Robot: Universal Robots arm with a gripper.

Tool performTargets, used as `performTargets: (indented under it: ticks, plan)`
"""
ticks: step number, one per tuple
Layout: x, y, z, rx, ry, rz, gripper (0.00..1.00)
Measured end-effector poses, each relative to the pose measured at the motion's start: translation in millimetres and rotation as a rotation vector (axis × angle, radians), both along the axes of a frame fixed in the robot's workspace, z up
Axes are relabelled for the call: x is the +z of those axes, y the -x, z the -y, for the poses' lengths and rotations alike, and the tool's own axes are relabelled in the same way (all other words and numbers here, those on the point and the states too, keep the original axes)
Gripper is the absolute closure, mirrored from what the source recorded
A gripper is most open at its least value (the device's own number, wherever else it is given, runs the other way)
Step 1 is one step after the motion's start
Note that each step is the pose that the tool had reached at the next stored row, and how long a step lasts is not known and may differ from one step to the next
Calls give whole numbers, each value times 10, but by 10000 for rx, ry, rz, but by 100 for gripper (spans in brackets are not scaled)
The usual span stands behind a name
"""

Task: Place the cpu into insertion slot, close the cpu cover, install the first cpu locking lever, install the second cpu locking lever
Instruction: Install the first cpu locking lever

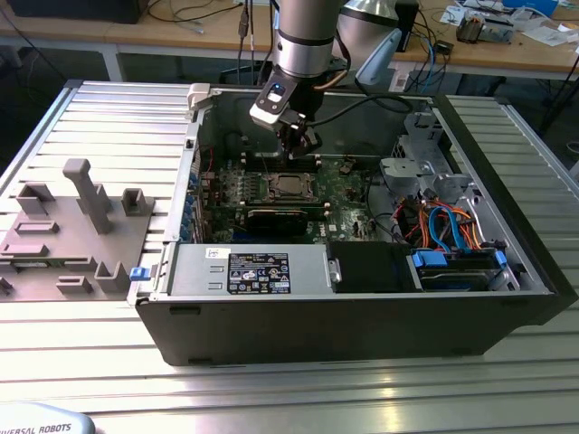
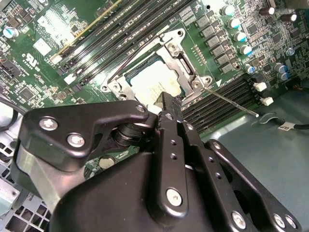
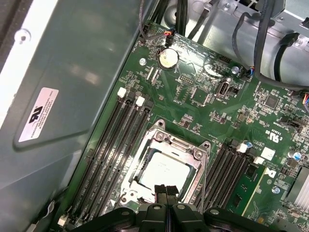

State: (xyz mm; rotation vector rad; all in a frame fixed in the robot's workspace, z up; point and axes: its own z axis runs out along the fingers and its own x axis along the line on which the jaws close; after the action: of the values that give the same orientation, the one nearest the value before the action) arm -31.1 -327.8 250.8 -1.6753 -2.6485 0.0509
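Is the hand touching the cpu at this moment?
Cannot tell. In both wrist views the shut hand ends over the edge of the cpu; neither shows contact or a gap plainly.

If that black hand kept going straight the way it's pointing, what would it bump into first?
Probably the silver top of the cpu, close to the frame of the cpu cover. The shut hand hangs right over that edge, though depth is unclear.
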Motion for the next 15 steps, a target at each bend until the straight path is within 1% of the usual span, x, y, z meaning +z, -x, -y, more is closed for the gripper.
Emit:
performTargets:
  ticks: [15]
  plan:
    - [0, 0, 0, 111, 0, 0, 89]
